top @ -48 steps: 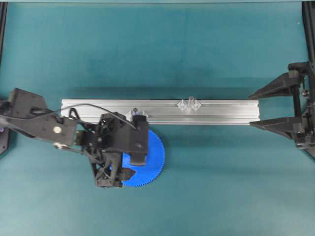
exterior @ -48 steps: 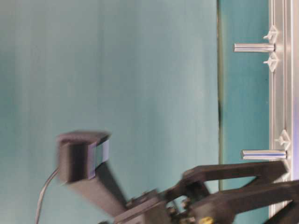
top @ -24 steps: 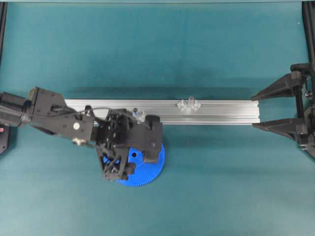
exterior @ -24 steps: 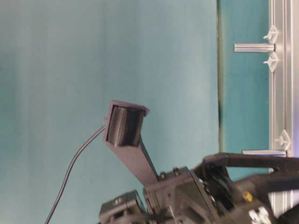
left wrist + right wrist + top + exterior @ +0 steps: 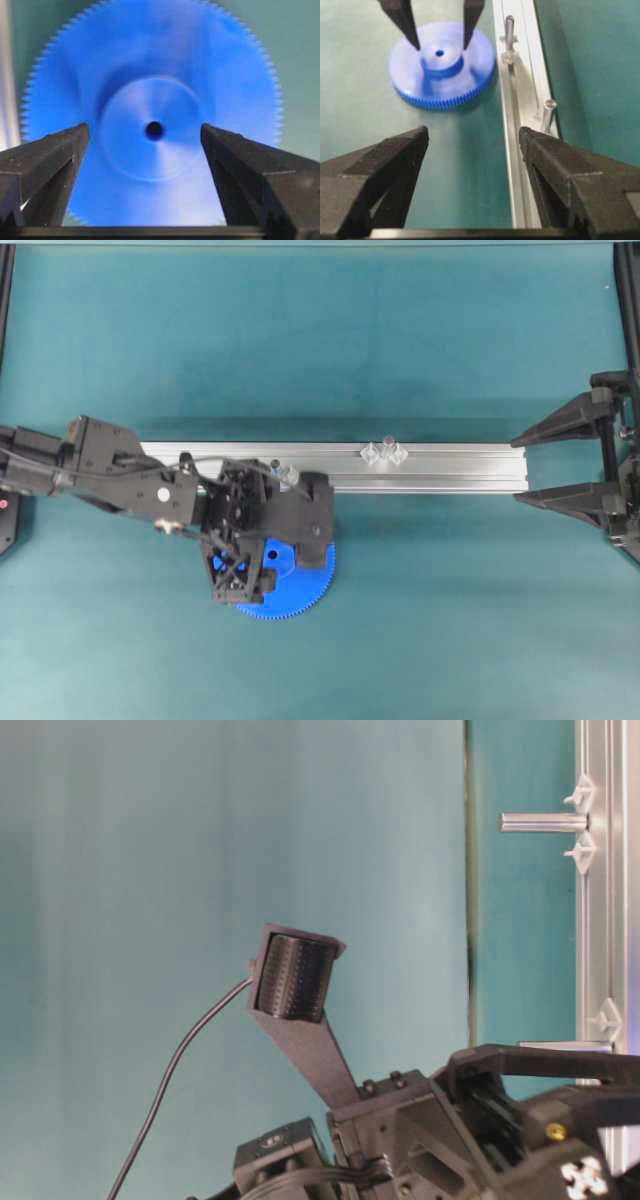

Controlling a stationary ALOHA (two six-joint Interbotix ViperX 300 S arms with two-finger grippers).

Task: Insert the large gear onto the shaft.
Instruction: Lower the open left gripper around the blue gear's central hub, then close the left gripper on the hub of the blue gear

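Teal matte tabletop point(image 5: 420, 600) filled every view, with dark frame posts at the overhead view's side edges; table-level view lay turned on its side. A long grooved aluminium rail point(image 5: 450, 468) ran across the middle of the table. Two thin silvery upright pins on clear faceted feet stood on it: the shaft point(image 5: 509, 31) just beside the gear, the other pin point(image 5: 386, 451) farther along toward the right arm. The big bright-blue toothed plastic gear point(image 5: 305, 585) lay flat on the table, its rim close against the rail's near side, raised hub and small centre hole upward. The black left gripper point(image 5: 440, 31) hung over it, jaws spread wide either side of the hub, not touching it; its body hid much of the gear from overhead. The black right gripper point(image 5: 530, 468) sat spread and empty off the rail's end
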